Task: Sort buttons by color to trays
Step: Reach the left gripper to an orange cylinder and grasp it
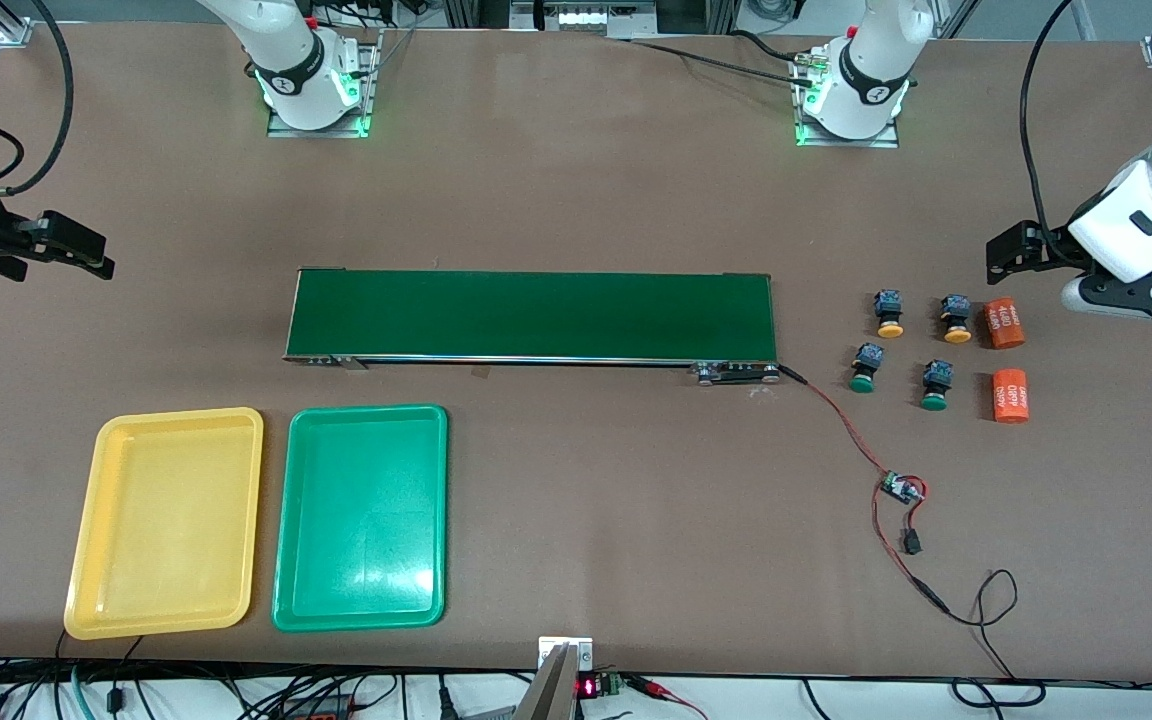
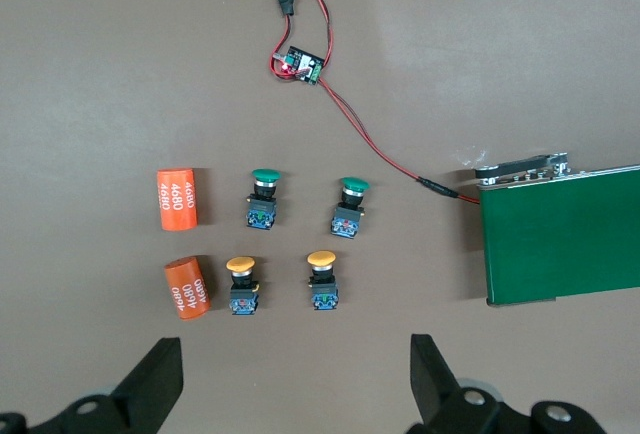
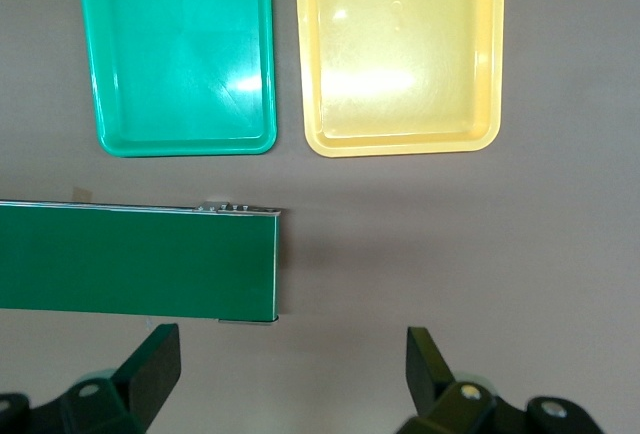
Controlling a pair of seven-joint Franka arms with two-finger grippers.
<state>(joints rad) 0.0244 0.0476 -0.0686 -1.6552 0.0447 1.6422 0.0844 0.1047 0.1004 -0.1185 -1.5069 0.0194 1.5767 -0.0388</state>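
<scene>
Nearest the front camera, the yellow tray (image 1: 168, 522) and green tray (image 1: 361, 517) lay bare toward the right arm's end. The four buttons (image 1: 912, 345) sat farther off at the left arm's end, green-capped pair nearer, yellow-capped pair farther, bodies lying flat. The left gripper (image 2: 295, 379) hung just by them, jaws wide, clearly the closer arm. The right gripper (image 3: 290, 374) waited, jaws wide, near the conveyor belt (image 1: 531, 315).

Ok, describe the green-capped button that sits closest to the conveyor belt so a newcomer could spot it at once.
Start at the long dark-green conveyor belt and go to the end where a red wire leaves it, toward the left arm's end of the table. Four buttons lie in a small square there. The one you want is in the green-capped pair, nearer the front camera than the yellow-capped pair, and it is the green one beside the belt, not the one beside the orange cylinders.
</scene>
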